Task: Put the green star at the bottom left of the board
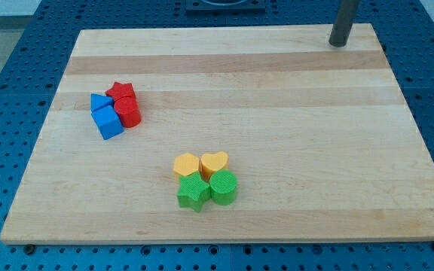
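Tip (338, 44) is set near the board's (277, 113) top right corner, well apart from all blocks; no pincer is fitted. Green star (192, 193) is located near the bottom edge, touching the green cylinder (223, 187), below what appears to be a yellow hexagon (186, 165).

no readable text, labels, brands, numbers or signs anywhere, board and blocks unmarked

Green star (193, 193), board's lower middle
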`<state>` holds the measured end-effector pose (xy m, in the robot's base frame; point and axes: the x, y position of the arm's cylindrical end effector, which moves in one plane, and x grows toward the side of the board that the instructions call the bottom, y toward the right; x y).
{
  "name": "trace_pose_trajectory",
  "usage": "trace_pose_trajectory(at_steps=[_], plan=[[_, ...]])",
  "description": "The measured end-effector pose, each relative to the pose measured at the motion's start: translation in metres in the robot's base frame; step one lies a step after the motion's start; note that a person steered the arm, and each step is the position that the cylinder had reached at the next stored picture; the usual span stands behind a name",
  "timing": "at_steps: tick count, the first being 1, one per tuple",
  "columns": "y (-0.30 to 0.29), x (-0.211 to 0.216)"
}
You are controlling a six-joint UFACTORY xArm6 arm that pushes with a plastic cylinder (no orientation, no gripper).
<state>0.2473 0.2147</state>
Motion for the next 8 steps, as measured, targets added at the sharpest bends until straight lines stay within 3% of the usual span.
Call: trace_pose_trajectory(at_steps=[1, 2, 4, 6, 8], plan=[[0.000, 0.001], [0.000, 0.043], [-0.002, 0.189], [-0.012, 0.307], [-0.067, 0.370]])
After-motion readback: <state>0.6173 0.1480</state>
